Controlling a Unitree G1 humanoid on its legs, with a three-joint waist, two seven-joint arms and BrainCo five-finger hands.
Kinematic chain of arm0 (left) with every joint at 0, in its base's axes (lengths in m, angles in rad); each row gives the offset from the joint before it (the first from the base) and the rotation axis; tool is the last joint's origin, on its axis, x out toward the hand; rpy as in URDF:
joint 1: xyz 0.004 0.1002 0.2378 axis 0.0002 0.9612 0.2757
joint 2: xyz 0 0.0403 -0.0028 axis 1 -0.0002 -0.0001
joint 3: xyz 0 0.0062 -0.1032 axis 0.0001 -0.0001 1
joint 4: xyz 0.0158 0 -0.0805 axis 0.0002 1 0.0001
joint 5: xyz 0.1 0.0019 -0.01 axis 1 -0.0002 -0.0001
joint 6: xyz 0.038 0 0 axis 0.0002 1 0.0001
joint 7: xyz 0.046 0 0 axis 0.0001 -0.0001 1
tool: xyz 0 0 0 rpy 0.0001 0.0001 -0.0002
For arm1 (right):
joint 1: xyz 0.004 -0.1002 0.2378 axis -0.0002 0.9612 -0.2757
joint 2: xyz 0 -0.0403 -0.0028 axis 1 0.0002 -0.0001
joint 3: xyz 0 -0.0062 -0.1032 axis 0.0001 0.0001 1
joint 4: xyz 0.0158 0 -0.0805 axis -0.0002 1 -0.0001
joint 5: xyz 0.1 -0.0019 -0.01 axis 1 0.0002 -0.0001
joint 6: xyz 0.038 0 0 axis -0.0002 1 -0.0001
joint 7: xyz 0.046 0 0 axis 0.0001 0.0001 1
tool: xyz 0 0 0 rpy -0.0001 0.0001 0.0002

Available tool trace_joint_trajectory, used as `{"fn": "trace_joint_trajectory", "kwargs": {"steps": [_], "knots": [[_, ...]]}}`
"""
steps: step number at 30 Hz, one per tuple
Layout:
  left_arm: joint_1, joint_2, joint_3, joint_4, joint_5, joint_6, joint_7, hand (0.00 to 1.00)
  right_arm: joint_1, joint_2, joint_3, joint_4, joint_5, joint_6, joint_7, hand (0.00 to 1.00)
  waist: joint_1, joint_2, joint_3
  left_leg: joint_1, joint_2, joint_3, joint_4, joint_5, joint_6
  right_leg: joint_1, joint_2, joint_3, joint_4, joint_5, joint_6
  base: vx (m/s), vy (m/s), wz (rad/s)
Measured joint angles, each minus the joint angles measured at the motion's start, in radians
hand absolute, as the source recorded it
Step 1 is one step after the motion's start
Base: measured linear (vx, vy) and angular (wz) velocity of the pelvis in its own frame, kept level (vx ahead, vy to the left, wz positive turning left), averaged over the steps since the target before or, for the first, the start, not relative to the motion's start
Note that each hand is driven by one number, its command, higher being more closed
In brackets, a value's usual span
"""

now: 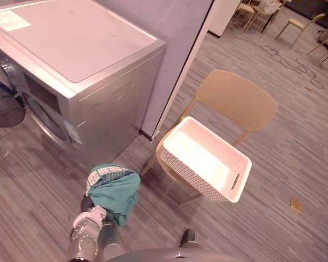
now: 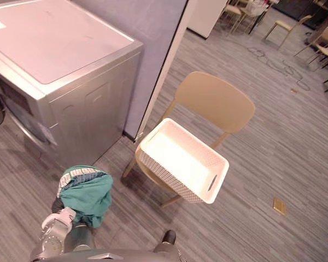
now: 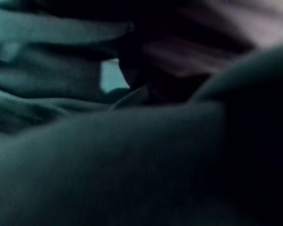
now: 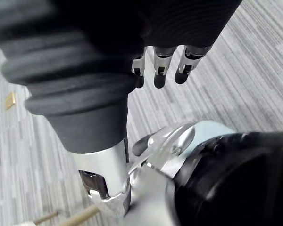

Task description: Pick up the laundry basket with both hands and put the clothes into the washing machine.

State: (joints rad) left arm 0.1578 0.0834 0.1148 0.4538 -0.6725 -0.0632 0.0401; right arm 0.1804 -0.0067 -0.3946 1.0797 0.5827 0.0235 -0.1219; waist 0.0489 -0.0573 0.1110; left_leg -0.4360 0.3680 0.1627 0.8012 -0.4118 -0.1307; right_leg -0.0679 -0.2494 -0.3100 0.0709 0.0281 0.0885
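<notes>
Fingers [image 4: 156,71] of the right hand [image 4: 184,28] hang relaxed and slightly curved, holding nothing, above grey striped carpet [image 4: 254,70] in the right wrist view. Left wrist view: dim folds of a teal garment [image 3: 42,89] lie close against the lens. Left eye view: the garment drapes over the left hand [image 1: 88,204], near the front corner of the washing machine [image 1: 82,43]; that hand grips the cloth. The white laundry basket [image 1: 188,177] rests on the seat of a beige chair [image 1: 238,101], well apart from the garment and beside a blue-grey partition [image 1: 164,33]. Right eye view: a striped band edges the garment's top, and a small brass plate [image 2: 279,206] lies in the carpet near the chair.
</notes>
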Motion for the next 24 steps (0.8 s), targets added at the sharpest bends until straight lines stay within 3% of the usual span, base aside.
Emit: {"fn": "trace_joint_trajectory", "kwargs": {"steps": [1,3,5,7,9,11,12,13,14,15,16,18,21,23,24], "knots": [[-0.007,0.015,0.001,0.000,0.029,-0.005,0.000,1.00,0.000,0.001,0.002,-0.004,-0.001,0.000,0.000,0.00,-0.001,-0.001,-0.002,0.014,-0.025,-0.005,-0.045,0.024,0.013,0.005,0.062,0.066,0.055,-0.012,0.012,0.09,0.040,0.31],[-0.012,0.005,0.001,0.001,0.048,-0.010,0.000,1.00,-0.004,0.001,0.002,-0.041,0.010,-0.013,0.005,0.00,-0.005,0.014,-0.020,0.030,-0.061,-0.008,-0.129,0.070,0.028,-0.010,0.105,0.128,0.098,-0.035,0.016,0.12,0.003,0.35],[-0.024,-0.007,0.001,0.014,0.057,-0.015,0.001,1.00,-0.016,0.028,0.004,-0.094,0.021,-0.044,0.016,0.00,-0.016,0.011,-0.050,0.057,-0.099,-0.011,-0.234,0.134,0.046,-0.030,0.135,0.182,0.113,-0.055,0.024,0.15,-0.041,0.35],[-0.086,-0.015,0.000,0.096,0.069,-0.023,0.001,1.00,-0.055,0.032,0.043,-0.117,0.029,-0.060,0.032,0.00,-0.024,0.001,-0.063,0.105,-0.119,-0.031,-0.368,0.225,0.039,-0.040,0.240,0.300,0.103,-0.141,-0.010,0.16,-0.142,0.47],[-0.131,-0.026,-0.007,0.175,0.069,-0.022,0.004,1.00,-0.098,0.035,0.077,-0.121,0.058,-0.074,0.048,0.00,-0.039,-0.017,-0.078,0.132,-0.161,-0.061,-0.455,0.286,0.030,-0.012,0.284,0.346,0.007,-0.107,-0.028,0.17,-0.207,0.61],[-0.119,-0.045,-0.051,0.189,0.077,-0.017,0.003,1.00,-0.126,0.040,0.078,-0.123,0.062,-0.082,0.055,0.00,-0.042,-0.004,-0.077,0.203,-0.186,-0.086,-0.586,0.358,0.042,-0.011,0.288,0.352,0.045,-0.102,-0.016,0.18,-0.132,0.37],[-0.107,-0.060,-0.076,0.188,0.096,-0.014,0.000,1.00,-0.136,0.039,0.082,-0.124,0.067,-0.081,0.055,0.00,-0.044,0.011,-0.071,0.261,-0.177,-0.087,-0.659,0.407,0.044,-0.035,0.307,0.354,0.142,-0.114,-0.012,0.11,-0.128,0.17],[-0.107,-0.079,-0.082,0.189,0.108,-0.012,-0.003,1.00,-0.147,0.035,0.100,-0.138,0.082,-0.083,0.054,0.00,-0.046,0.050,-0.045,0.297,-0.140,-0.096,-0.687,0.431,0.037,-0.101,0.328,0.363,0.281,-0.152,-0.039,0.06,-0.136,0.24],[-0.106,-0.082,-0.081,0.192,0.109,-0.012,-0.005,1.00,-0.144,0.034,0.108,-0.156,0.083,-0.086,0.053,0.00,-0.051,0.050,-0.047,0.302,-0.152,-0.100,-0.699,0.435,0.030,-0.089,0.325,0.373,0.223,-0.169,-0.060,0.04,-0.125,0.54],[-0.111,-0.078,-0.078,0.205,0.109,-0.013,-0.009,1.00,-0.141,0.038,0.118,-0.167,0.083,-0.090,0.053,0.00,-0.067,-0.007,-0.052,0.319,-0.194,-0.116,-0.719,0.424,0.014,-0.049,0.285,0.391,0.129,-0.151,-0.064,0.05,-0.147,0.76],[-0.134,-0.092,-0.079,0.232,0.109,-0.007,-0.009,1.00,-0.155,0.024,0.116,-0.156,0.082,-0.089,0.047,0.00,-0.068,0.022,-0.041,0.321,-0.175,-0.137,-0.723,0.415,0.002,-0.038,0.300,0.367,0.127,-0.141,-0.060,0.06,-0.112,0.66],[-0.130,-0.096,-0.074,0.221,0.109,-0.008,-0.007,1.00,-0.155,0.024,0.121,-0.167,0.082,-0.089,0.047,0.00,-0.057,0.034,-0.029,0.317,-0.166,-0.134,-0.689,0.407,-0.009,-0.025,0.305,0.365,0.129,-0.143,-0.062,0.00,-0.067,0.21],[-0.096,-0.119,-0.073,0.187,0.109,-0.008,0.000,1.00,-0.121,0.018,0.148,-0.224,0.078,-0.089,0.048,0.00,-0.048,0.070,0.025,0.205,-0.152,-0.137,-0.350,0.315,-0.053,0.034,0.301,0.326,0.178,-0.191,-0.077,-0.08,-0.011,0.35],[-0.081,-0.126,-0.073,0.180,0.109,-0.008,0.000,1.00,-0.106,0.020,0.148,-0.238,0.077,-0.086,0.047,0.00,-0.038,0.062,0.030,0.152,-0.146,-0.120,-0.258,0.304,-0.020,0.029,0.277,0.302,0.219,-0.228,-0.082,-0.11,0.075,0.43],[-0.077,-0.130,-0.073,0.179,0.108,-0.008,0.000,1.00,-0.099,0.019,0.149,-0.238,0.076,-0.086,0.044,0.00,-0.035,0.065,0.030,0.143,-0.138,-0.095,-0.240,0.277,0.028,0.025,0.270,0.292,0.230,-0.244,-0.087,-0.09,0.153,0.35]]}}
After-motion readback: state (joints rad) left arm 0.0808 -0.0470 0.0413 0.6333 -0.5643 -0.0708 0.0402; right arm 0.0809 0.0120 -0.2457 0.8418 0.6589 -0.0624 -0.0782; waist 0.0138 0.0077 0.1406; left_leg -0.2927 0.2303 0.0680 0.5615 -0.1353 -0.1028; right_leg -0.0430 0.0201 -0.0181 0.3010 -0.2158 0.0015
